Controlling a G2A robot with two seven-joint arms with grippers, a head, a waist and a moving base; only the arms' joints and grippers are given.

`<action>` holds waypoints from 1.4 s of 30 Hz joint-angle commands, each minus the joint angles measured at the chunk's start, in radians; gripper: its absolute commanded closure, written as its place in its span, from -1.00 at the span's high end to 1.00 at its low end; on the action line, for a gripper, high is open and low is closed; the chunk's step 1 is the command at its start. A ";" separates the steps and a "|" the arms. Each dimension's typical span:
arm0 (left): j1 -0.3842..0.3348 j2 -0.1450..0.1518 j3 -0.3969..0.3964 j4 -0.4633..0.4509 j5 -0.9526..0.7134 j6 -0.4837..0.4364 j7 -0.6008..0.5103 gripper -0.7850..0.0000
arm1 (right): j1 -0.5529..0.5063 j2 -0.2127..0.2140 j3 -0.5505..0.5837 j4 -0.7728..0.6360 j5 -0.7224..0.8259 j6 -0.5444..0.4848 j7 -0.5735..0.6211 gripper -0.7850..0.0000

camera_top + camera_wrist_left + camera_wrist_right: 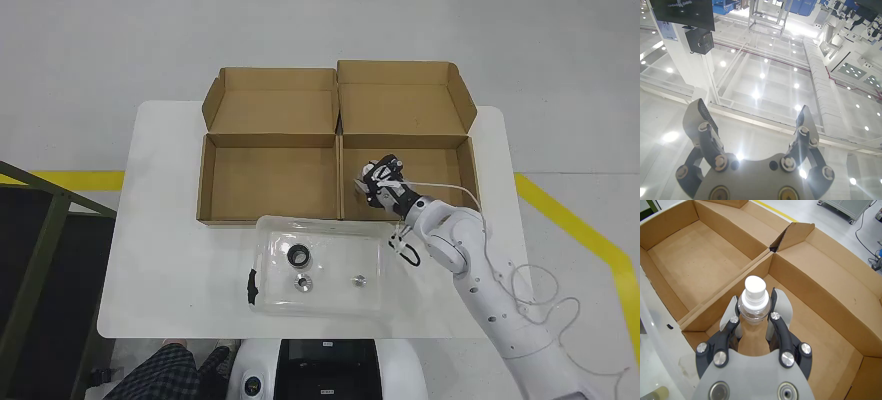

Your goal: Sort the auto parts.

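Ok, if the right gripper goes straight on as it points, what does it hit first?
Probably the right cardboard box: the right gripper, shut on the clear white-capped part, aims nearly level toward the wall shared with the left box. Depth is unclear.

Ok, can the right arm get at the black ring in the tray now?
Probably not yet: the right gripper is shut on a white-capped part over the right box. The black ring lies uncovered in the clear tray, free once it lets go.
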 commanded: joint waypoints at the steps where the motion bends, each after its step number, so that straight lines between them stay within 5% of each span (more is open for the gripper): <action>1: 0.000 0.000 0.000 0.000 0.000 0.000 0.000 1.00 | 0.006 -0.002 -0.003 0.008 0.000 0.000 0.000 -0.65; 3: 0.000 0.000 0.000 0.000 0.000 0.000 0.000 1.00 | 0.010 -0.003 -0.005 0.017 0.003 0.001 0.001 -0.11; 5: 0.000 0.000 0.000 0.000 0.000 0.000 0.000 1.00 | 0.014 -0.005 -0.007 0.024 0.006 0.000 0.003 0.78; 6: 0.000 0.000 0.000 0.000 0.000 0.000 0.000 1.00 | 0.016 -0.006 -0.007 0.027 0.005 0.000 0.004 1.00; 14: 0.000 0.000 0.000 0.000 0.000 0.000 0.000 1.00 | 0.019 -0.007 -0.002 0.017 -0.001 -0.008 0.013 1.00; 23: 0.000 0.000 0.000 0.000 0.000 0.000 0.000 1.00 | -0.064 0.015 0.083 -0.159 -0.042 -0.038 0.040 1.00; 42: 0.000 0.000 0.000 0.000 0.000 0.000 0.000 1.00 | -0.303 0.066 0.193 -0.549 -0.099 -0.317 0.199 1.00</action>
